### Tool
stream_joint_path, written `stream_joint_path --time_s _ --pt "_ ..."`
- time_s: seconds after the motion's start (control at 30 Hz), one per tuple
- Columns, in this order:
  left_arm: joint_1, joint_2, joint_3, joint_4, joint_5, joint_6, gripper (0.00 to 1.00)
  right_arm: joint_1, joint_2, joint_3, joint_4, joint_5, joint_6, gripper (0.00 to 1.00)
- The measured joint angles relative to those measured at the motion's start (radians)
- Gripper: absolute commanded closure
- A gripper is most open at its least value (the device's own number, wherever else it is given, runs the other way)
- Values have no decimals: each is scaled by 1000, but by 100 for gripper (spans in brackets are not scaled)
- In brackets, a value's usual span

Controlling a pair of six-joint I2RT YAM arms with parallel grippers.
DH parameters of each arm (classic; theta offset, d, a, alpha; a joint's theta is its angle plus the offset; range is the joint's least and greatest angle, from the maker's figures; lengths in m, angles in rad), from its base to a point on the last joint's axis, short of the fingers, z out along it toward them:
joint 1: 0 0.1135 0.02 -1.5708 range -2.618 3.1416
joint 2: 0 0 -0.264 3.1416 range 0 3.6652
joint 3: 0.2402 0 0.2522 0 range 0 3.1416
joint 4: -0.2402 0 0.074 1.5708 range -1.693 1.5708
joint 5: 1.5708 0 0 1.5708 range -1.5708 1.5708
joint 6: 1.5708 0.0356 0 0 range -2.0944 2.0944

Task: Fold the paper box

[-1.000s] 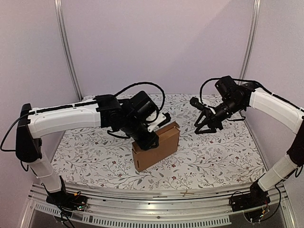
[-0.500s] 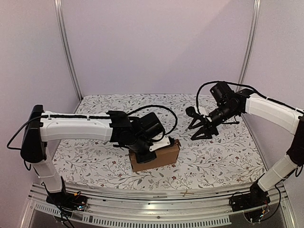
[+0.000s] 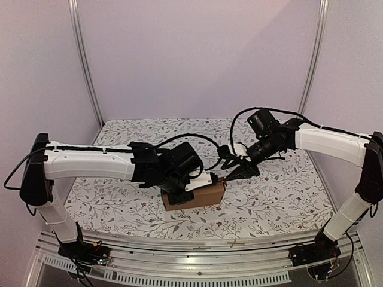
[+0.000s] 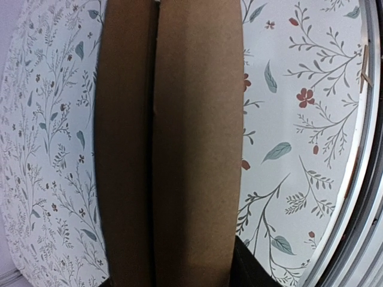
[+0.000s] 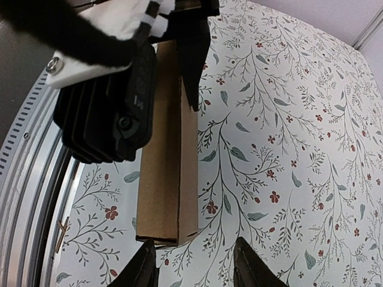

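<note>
While the left end effector [image 3: 181, 195] clasps the paper box [image 3: 209, 194], the right end effector [image 5: 195, 264] gapes empty alongside.

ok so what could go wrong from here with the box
1. The open right gripper sits just off the free end of the paper box, while the left gripper clamps only the other end. A push there could swing or slide the box in that grip.
2. The two grippers are close together and may collide.
3. A dark seam runs along the box, so that panel might spring open.
</note>
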Motion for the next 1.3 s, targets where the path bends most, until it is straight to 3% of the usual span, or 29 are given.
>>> stream_joint_path --time_s 0.23,0.5,0.73,0.93,1.1,1.3 --pt "16 -15 -13 21 28 16 66 13 21 0 1 -8 -20 71" --pt "54 -16 -24 44 79 29 67 15 74 45 -42 -25 -11 68" --pt "85 -17 -25 58 121 34 66 5 114 127 -98 -53 60 60" --pt "105 -17 -22 60 128 16 64 -19 103 179 -93 -43 255 60" --pt "131 17 15 52 126 -24 64 -11 58 153 -46 110 535 66" --pt "143 30 29 52 144 -57 64 -3 60 151 -35 222 716 73"
